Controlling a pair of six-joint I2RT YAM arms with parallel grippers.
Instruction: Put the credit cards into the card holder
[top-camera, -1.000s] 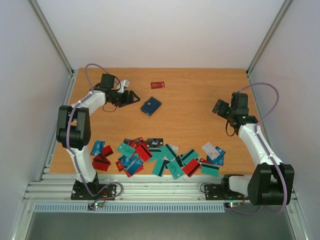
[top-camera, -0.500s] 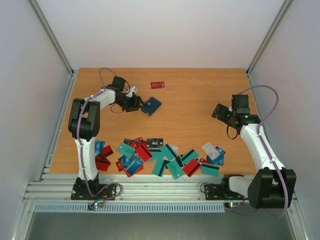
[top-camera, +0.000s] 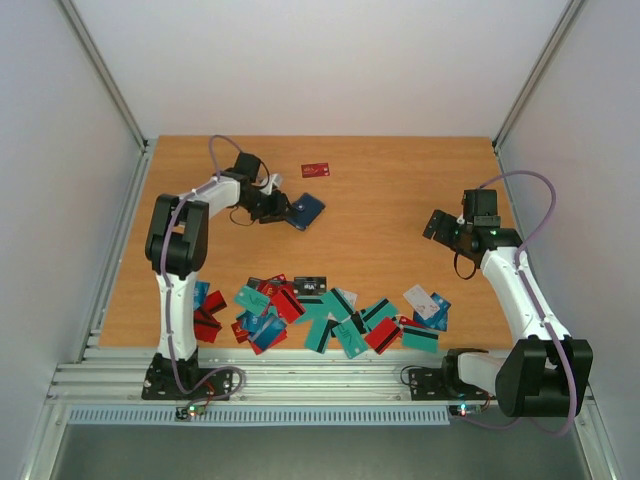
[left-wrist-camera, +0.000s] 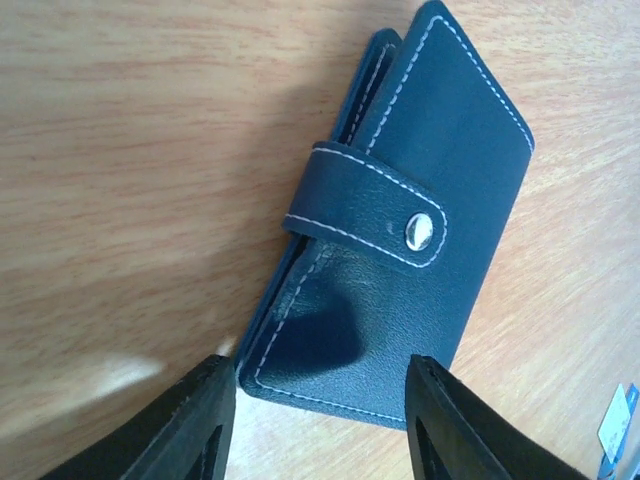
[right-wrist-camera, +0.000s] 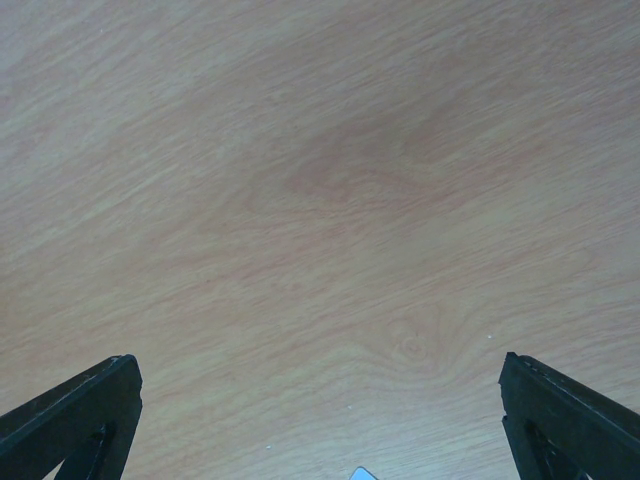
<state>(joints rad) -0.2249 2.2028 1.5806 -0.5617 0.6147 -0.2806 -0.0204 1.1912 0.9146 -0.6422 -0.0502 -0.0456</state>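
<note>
On the wooden table (top-camera: 400, 180) the credit cards (top-camera: 320, 310) lie heaped near the arm bases (one red card (top-camera: 316, 169) sits apart, far side). The card holder (left-wrist-camera: 420, 170) lies snapped closed, its near end between the left gripper's (left-wrist-camera: 318, 395) parted fingers, not visibly pinched. The right gripper (top-camera: 437, 222) gapes wide.

- Wooden table top (top-camera: 390, 180), orange-brown grain, sound, lies beneath the left pincer (top-camera: 281, 211) and the right pincer (top-camera: 437, 224).
- Plain white walls (top-camera: 320, 60) stand beyond and beside both pincers.
- Grey metal frame posts (top-camera: 107, 75) rise at the far corners.
- Slotted aluminium rails (top-camera: 320, 378) run along the near edge, behind the pincers.
- Light is even, with soft shadows.
</note>
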